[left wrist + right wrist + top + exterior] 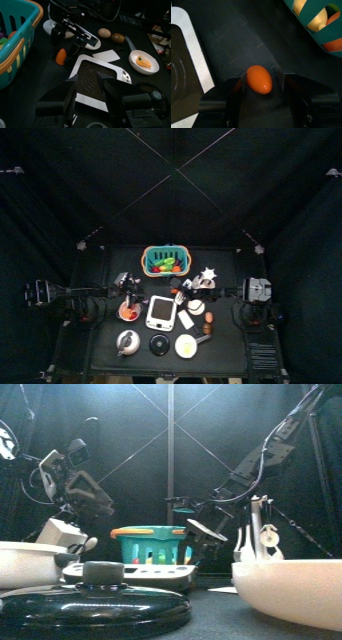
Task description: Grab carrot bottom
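The carrot bottom [258, 79] is a short orange stub lying on the black table beside the teal basket [315, 20]. My right gripper [264, 86] is open and low over it, one jaw on each side, with a small gap to each. In the left wrist view the carrot [61, 56] lies just under the right gripper [72, 36]. My left gripper [90, 83] is open and empty, hovering over the white toy cooktop [91, 64].
The basket [163, 258] holds toy food at the table's back. Two eggs [105, 33] and a white frying pan with an orange piece lie past the cooktop. A dark pot lid [87, 599] and a large white bowl [287, 589] stand at the front edge.
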Robot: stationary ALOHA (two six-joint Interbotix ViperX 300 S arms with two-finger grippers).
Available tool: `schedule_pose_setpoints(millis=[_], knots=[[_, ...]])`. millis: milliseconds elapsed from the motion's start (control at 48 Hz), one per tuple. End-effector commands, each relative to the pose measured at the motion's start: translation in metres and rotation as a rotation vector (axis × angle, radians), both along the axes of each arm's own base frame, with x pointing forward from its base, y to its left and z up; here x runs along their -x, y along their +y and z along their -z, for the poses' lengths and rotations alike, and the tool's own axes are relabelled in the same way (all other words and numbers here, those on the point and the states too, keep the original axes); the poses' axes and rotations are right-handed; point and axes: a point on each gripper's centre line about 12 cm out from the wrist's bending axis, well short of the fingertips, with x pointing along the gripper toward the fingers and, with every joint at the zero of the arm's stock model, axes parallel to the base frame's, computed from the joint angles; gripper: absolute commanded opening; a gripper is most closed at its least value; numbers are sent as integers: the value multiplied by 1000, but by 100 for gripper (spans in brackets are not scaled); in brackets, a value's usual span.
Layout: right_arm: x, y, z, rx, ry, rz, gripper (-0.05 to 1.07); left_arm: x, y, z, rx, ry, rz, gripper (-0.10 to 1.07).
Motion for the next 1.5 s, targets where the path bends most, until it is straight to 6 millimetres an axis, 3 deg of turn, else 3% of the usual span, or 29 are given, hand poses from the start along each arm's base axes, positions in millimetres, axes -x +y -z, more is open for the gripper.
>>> schedule_pose_setpoints(millis=[0, 271, 562, 1146, 1333, 1479], knots=[[-5, -1, -12, 5, -32, 0, 81, -2, 1, -5, -8, -17, 0, 76], [-6, -1, -19, 1, -53, 9, 64, -2, 2, -5, -5, -17, -2, 76], [-4, 1, -42, 13, -106, 4, 64, -2, 2, -5, -6, -17, -3, 76], [-4, 7, -47, 14, -117, -8, 64, -2, 2, -5, -6, -17, -4, 76], [-2, 8, -46, 0, -115, 2, 68, -2, 2, -4, -3, -16, -4, 76], [4, 8, -47, 7, -111, -5, 84, -1, 2, -3, -3, -13, -5, 76]])
